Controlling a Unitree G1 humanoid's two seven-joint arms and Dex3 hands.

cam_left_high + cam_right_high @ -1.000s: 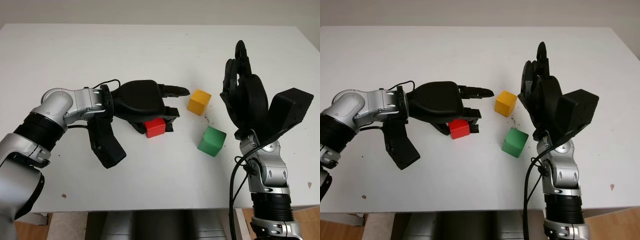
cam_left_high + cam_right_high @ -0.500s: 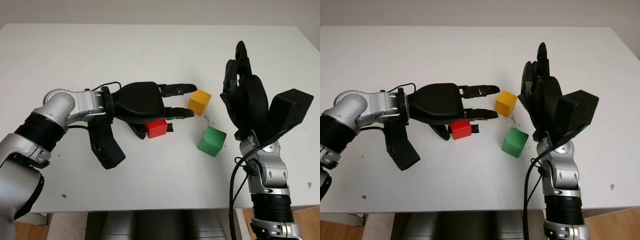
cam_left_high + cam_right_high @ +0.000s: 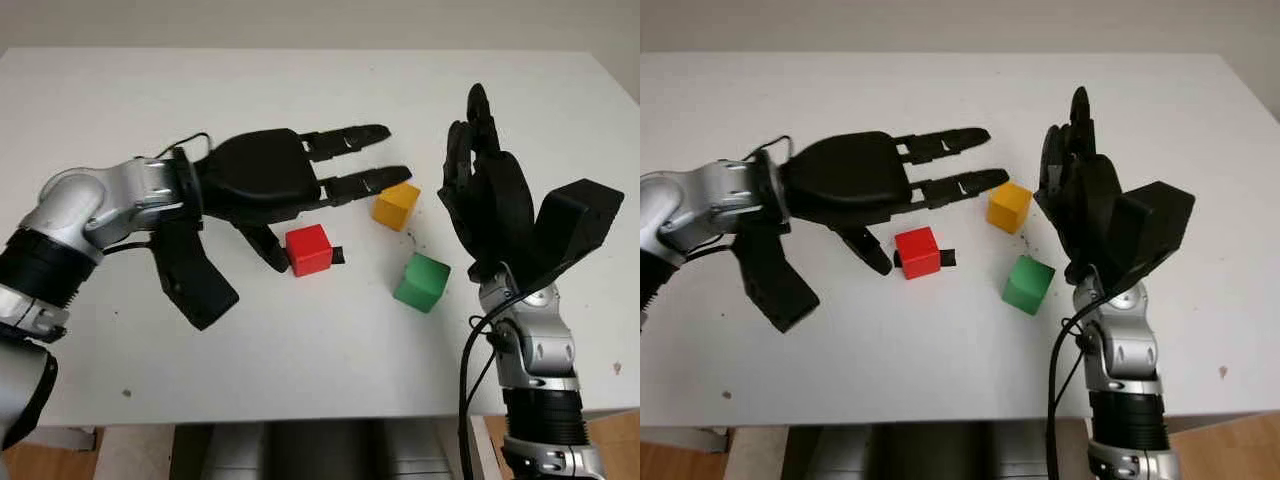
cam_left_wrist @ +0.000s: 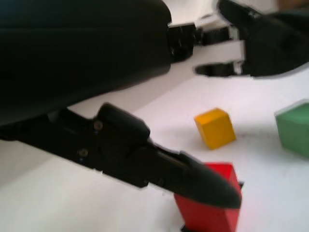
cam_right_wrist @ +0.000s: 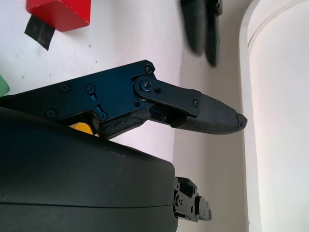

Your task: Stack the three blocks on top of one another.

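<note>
The red block (image 3: 308, 249) sits on the white table (image 3: 300, 90) with no hand touching it. My left hand (image 3: 337, 207) hovers open above it and slightly behind it, with two fingers (image 3: 365, 182) stretched toward the yellow block (image 3: 396, 204) and the thumb (image 4: 193, 181) hanging beside the red block (image 4: 210, 208). The green block (image 3: 421, 282) lies in front of the yellow one, apart from it. All three blocks stand separately on the table. My right hand (image 3: 490, 190) is held upright and open, just right of the yellow and green blocks.
A small piece of black tape (image 3: 338, 255) lies against the red block's right side. The table's front edge (image 3: 300, 420) runs below both arms. A few dark specks mark the table near the yellow block.
My left hand has opened off the red block and risen, its fingers now stretched out above the table. The red block stays on the table. The right hand has barely moved.
</note>
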